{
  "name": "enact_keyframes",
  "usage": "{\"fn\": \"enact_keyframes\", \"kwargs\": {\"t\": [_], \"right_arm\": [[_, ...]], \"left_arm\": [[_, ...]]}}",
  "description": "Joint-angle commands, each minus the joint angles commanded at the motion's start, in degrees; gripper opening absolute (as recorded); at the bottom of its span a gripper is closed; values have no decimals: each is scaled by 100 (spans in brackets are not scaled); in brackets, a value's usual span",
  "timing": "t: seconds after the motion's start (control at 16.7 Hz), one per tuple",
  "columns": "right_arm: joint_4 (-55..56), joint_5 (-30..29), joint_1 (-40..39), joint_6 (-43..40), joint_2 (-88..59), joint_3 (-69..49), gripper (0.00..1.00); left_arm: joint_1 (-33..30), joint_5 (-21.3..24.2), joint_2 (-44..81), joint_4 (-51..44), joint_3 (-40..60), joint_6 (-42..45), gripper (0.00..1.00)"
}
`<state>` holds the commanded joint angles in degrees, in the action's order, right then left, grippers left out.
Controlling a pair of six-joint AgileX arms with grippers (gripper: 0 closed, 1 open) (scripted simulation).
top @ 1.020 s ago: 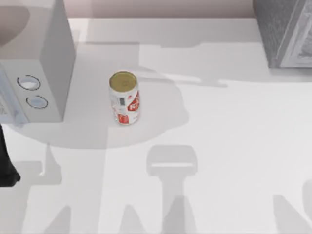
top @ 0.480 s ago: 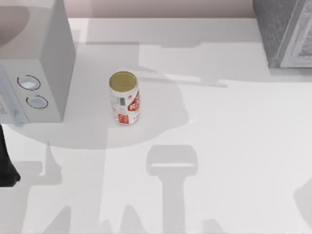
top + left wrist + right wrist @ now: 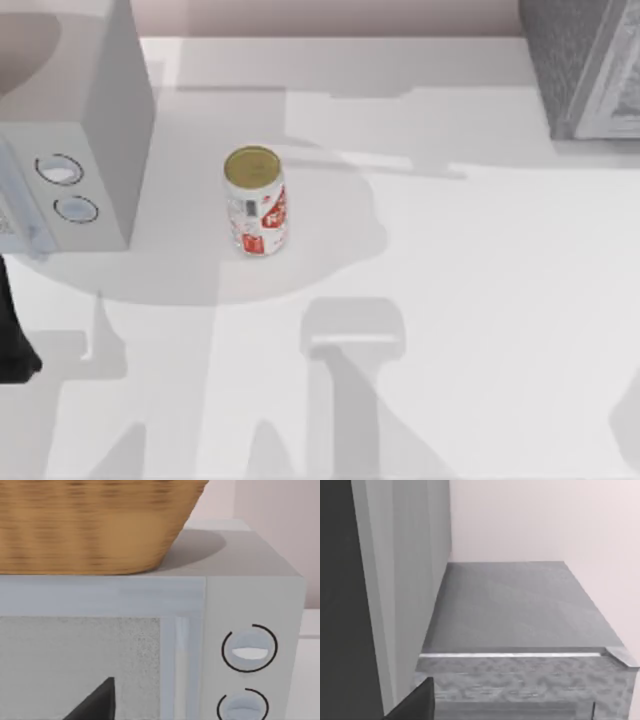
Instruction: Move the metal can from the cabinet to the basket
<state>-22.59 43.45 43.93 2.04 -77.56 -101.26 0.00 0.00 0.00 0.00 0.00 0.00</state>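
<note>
The metal can (image 3: 256, 200) stands upright on the white table, gold lid up and red-and-white label facing front, just right of the white box with two dials. The cabinet (image 3: 585, 65), grey and speckled with a paler front, sits at the table's far right corner; its flat grey top (image 3: 515, 605) lies below the right wrist camera. The woven basket (image 3: 95, 525) rests on top of the white box. A dark piece of my left arm (image 3: 12, 340) shows at the left edge, well left of the can. A dark part of each gripper shows in its wrist view (image 3: 95, 705) (image 3: 412, 702).
The white box with two round dials (image 3: 70, 130) fills the table's far left corner, its door and dials (image 3: 247, 650) close to the left wrist camera. A pale wall runs behind the table. Arm shadows lie across the front of the table.
The arm shadows along the table's front edge have shifted, and the one at the right edge has moved. The can and the left arm stay in place.
</note>
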Motion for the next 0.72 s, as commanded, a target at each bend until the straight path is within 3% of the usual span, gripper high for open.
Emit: {"fn": "enact_keyframes", "kwargs": {"t": [0.54, 0.72], "right_arm": [[-112, -4605, -4596, -24, 192, -49, 100], [-161, -5903, -5889, -55, 285, 71, 100]], "left_arm": [[0, 0, 0, 0, 0, 0, 100], [0, 0, 0, 0, 0, 0, 100]]}}
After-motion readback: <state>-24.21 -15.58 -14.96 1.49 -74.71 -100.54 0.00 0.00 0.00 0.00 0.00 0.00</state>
